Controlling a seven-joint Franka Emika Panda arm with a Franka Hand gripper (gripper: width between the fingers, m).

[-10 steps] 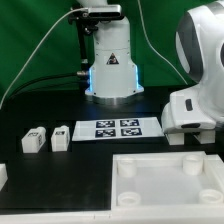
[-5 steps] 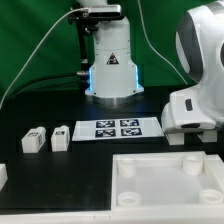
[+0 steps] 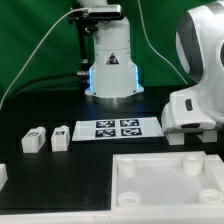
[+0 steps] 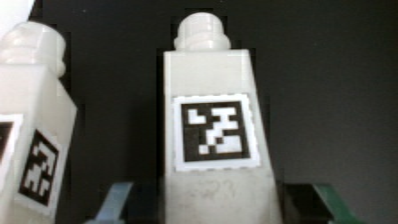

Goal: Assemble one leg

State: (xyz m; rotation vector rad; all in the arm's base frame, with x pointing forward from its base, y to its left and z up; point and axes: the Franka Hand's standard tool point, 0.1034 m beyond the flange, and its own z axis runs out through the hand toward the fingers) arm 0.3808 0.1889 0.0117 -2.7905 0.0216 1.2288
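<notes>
In the wrist view a white leg with a black-and-white marker tag and a rounded peg end stands between the two fingers of my gripper. The fingers flank it with a black pad against each side, so the gripper is closed on it. A second leg stands close beside it. In the exterior view two more legs lie at the exterior view's left. The white arm fills the exterior view's right, and the gripper is hidden there.
The marker board lies in front of the robot base. The large white tray-like piece with round corner sockets sits at the front. A small white part shows at the exterior view's left edge.
</notes>
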